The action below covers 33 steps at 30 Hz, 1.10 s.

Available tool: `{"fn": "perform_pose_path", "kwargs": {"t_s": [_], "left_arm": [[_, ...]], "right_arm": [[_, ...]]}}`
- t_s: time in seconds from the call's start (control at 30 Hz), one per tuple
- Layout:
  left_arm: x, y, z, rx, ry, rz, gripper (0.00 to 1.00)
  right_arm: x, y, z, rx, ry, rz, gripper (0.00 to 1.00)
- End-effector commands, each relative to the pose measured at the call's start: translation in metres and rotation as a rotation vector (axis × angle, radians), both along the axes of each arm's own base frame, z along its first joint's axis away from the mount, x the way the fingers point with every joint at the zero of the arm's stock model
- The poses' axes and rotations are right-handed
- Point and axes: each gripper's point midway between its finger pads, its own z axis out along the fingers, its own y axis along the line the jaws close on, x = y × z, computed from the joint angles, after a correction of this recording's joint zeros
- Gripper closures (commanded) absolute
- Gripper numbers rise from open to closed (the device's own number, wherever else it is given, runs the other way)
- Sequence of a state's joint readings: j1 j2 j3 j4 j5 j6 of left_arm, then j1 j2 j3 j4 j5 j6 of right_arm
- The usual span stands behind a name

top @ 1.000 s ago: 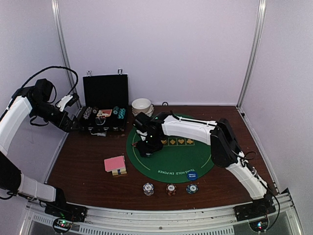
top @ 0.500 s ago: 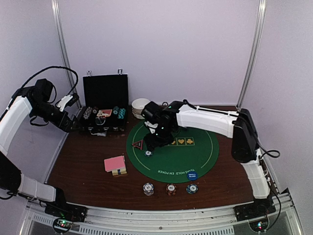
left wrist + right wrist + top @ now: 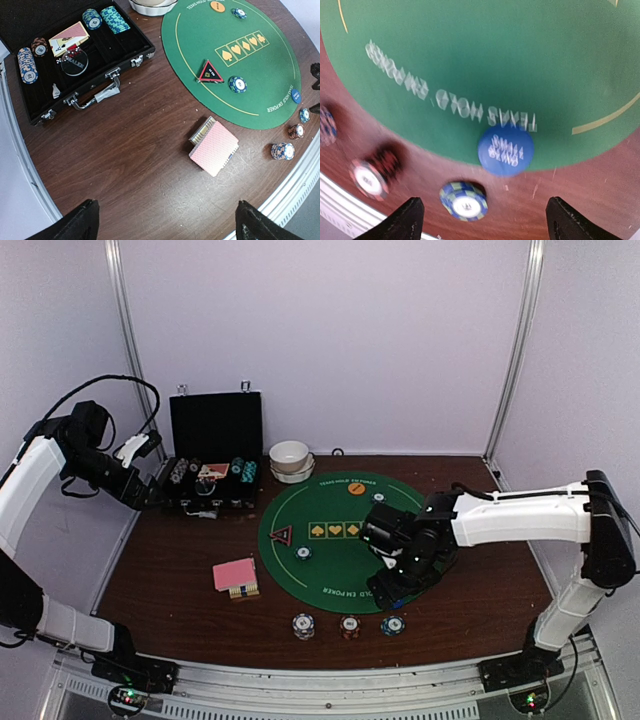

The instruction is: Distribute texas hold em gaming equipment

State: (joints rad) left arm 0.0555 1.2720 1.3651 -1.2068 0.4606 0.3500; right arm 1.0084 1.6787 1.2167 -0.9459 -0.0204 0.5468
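Observation:
The green poker mat (image 3: 345, 560) holds a red triangle token (image 3: 281, 535), a striped chip (image 3: 303, 552), an orange disc (image 3: 356, 489) and another chip (image 3: 378, 497). Pink-backed cards (image 3: 236, 575) lie left of the mat. Three chip stacks (image 3: 349, 626) stand along the front edge. My right gripper (image 3: 385, 590) hovers open over the mat's front edge. In its wrist view the blue disc (image 3: 506, 150) and a blue-green chip stack (image 3: 465, 200) lie below the spread fingers. My left gripper (image 3: 167, 225) is open, high at the left, holding nothing.
An open black case (image 3: 213, 485) with more chips and cards sits at the back left. Stacked white bowls (image 3: 290, 460) stand behind the mat. The table's front rail (image 3: 330, 680) runs close to the three chip stacks.
My right arm swung from the mat's left part to its front right edge, leaving the red triangle and a chip behind. Its jaws opened wider. The left arm stayed put.

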Motion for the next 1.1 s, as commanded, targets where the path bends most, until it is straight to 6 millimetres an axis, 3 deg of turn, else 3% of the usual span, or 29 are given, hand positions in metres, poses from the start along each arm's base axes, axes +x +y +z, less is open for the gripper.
{"fn": "perform_pose_path", "kwargs": {"t_s": [0.0, 0.13, 0.4, 0.7, 1.07], "left_arm": [[0.001, 0.001, 0.011, -0.005, -0.033, -0.002, 0.02], [0.001, 0.0, 0.011, -0.012, -0.03, 0.002, 0.03], [0.0, 0.0, 0.014, -0.008, -0.04, 0.004, 0.03], [0.001, 0.001, 0.015, -0.002, -0.039, 0.004, 0.02], [0.0, 0.001, 0.013, -0.004, -0.034, 0.004, 0.02]], "right_arm": [[-0.025, -0.013, 0.002, 0.055, 0.017, -0.064, 0.1], [-0.037, -0.019, -0.016, 0.061, 0.054, -0.068, 0.08], [-0.043, -0.001, -0.039, 0.055, 0.087, -0.019, 0.11], [-0.049, 0.004, -0.064, 0.009, 0.107, 0.001, 0.17], [-0.047, 0.005, -0.067, -0.024, 0.088, 0.01, 0.34]]}}
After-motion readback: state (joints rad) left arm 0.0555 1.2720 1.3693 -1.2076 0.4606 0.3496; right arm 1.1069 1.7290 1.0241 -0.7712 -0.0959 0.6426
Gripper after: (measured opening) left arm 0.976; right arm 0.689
